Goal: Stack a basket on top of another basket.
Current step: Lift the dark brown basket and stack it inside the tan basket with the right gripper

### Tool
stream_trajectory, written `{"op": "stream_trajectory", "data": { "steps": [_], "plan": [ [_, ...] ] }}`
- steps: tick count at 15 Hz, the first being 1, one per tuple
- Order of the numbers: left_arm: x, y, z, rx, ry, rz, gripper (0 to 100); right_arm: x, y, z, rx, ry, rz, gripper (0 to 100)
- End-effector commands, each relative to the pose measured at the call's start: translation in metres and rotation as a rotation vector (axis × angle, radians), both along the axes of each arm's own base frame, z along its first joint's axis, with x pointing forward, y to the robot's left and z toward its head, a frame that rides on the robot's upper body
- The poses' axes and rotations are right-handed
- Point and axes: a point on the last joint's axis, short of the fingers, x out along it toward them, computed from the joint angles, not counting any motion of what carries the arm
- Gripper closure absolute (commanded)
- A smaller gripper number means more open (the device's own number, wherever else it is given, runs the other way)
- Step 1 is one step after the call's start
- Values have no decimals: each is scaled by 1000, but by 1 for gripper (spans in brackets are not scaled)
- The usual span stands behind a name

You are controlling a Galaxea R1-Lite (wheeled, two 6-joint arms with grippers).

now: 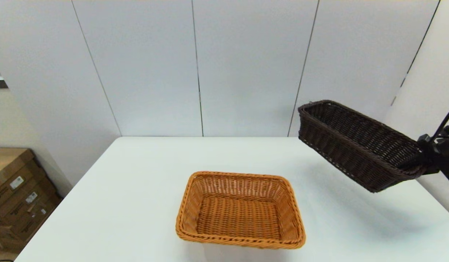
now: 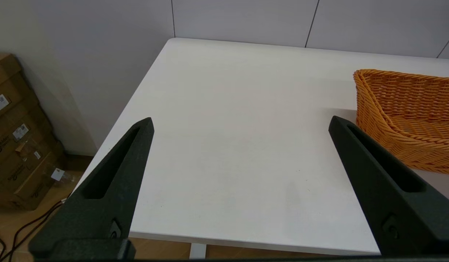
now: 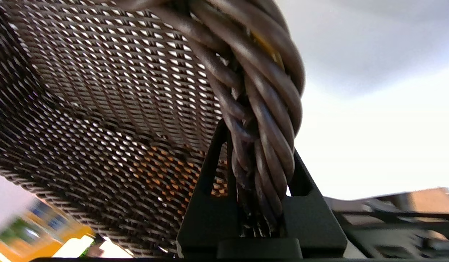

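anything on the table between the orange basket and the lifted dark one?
Nothing: head view shows bare white table between orange-tan basket and dark basket, held aloft by right gripper.

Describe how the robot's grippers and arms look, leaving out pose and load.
The left gripper has two long matte black fingers, tapering to points, each with a long recessed slot. The right gripper has the same black slotted fingers. In the head view the right arm's end is black hardware with thin dark cables; no markings are visible.
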Motion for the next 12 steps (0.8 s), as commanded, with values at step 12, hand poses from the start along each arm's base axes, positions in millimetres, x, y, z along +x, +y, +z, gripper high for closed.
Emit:
{"op": "stream_trajectory", "data": {
  "steps": [12],
  "plan": [
    [0, 0, 0, 0, -2, 1, 0, -65, 139, 76, -142, -14, 701, 100]
  ]
}}
